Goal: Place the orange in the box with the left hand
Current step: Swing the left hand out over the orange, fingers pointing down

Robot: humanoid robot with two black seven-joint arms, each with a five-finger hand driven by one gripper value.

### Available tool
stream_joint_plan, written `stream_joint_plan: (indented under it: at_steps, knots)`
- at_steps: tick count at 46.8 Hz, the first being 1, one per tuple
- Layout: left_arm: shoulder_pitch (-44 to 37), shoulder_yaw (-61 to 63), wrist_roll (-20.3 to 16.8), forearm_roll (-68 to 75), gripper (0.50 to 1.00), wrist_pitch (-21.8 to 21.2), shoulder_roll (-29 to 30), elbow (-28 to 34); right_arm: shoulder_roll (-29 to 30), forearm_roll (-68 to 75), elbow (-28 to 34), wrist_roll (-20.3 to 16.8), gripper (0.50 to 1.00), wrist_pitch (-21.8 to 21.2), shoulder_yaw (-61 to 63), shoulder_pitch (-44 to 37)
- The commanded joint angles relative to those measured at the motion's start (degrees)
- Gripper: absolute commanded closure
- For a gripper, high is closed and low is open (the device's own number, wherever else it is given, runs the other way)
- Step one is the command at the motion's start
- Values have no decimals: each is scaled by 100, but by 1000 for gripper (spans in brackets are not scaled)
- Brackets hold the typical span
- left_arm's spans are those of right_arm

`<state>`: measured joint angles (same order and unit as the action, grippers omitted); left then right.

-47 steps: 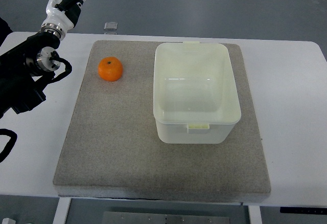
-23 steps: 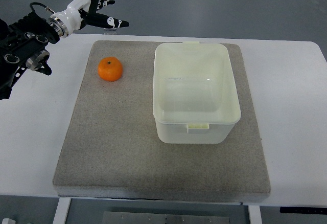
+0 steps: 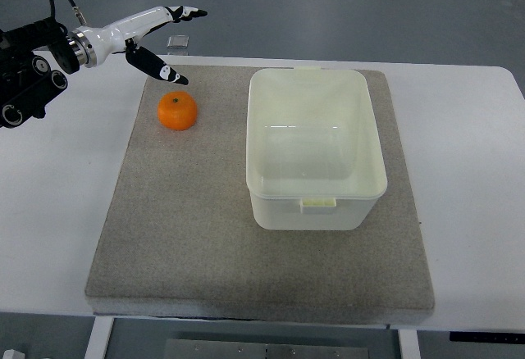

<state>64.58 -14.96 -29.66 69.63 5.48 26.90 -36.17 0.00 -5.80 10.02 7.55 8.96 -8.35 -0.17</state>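
**Q:** Which step are you on?

**A:** The reach, as I read it. Your left hand [image 3: 152,35] is up at about ten o'clock in the top view, fingers spread apart and holding nothing, thumb pointing down toward the orange [image 3: 177,111]. The hand sits just beyond the fruit toward the far edge of the table [image 3: 467,170] and is not touching it. Your right hand is out of sight.

**Q:** Where is the orange?

**A:** On the grey mat [image 3: 189,236], near its far left corner, at roughly nine o'clock from the box [image 3: 315,147] and clearly apart from it.

**Q:** What does the next move call for?

**A:** My guess is that you bring the palm down over the orange and close the fingers around its sides. Then lift it high enough to clear the box rim and carry it toward three o'clock before letting go.

**Q:** How does the orange look?

**A:** Small, round, bright and glossy, with its dark stem dimple facing up. A shape like that would probably roll if nudged, so come down squarely. The box is pale, translucent, lidless and looks empty.
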Motion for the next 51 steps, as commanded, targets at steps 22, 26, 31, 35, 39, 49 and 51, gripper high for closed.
stream_joint_plan:
  at_steps: [22,26,31,35,39,49,51]
  knots:
    - [72,406,-22,1211,510,-38,-1,-39,0,0,0,1,568,0,0,-1]
    - [134,406,-75,1202,510,190,25,-74,0,0,0,1,568,0,0,-1]
    - [230,406,-286,1202,510,515,227,-214,0,0,0,1,568,0,0,-1]
    - [344,406,-409,1202,510,788,421,-434,0,0,0,1,568,0,0,-1]
    - [415,406,-418,1220,510,1043,500,-514,0,0,0,1,568,0,0,-1]
    - [547,563,-409,1500,508,1245,614,-795,0,0,0,1,568,0,0,-1]
    - [617,704,-409,1624,508,1245,606,-769,0,0,0,1,568,0,0,-1]
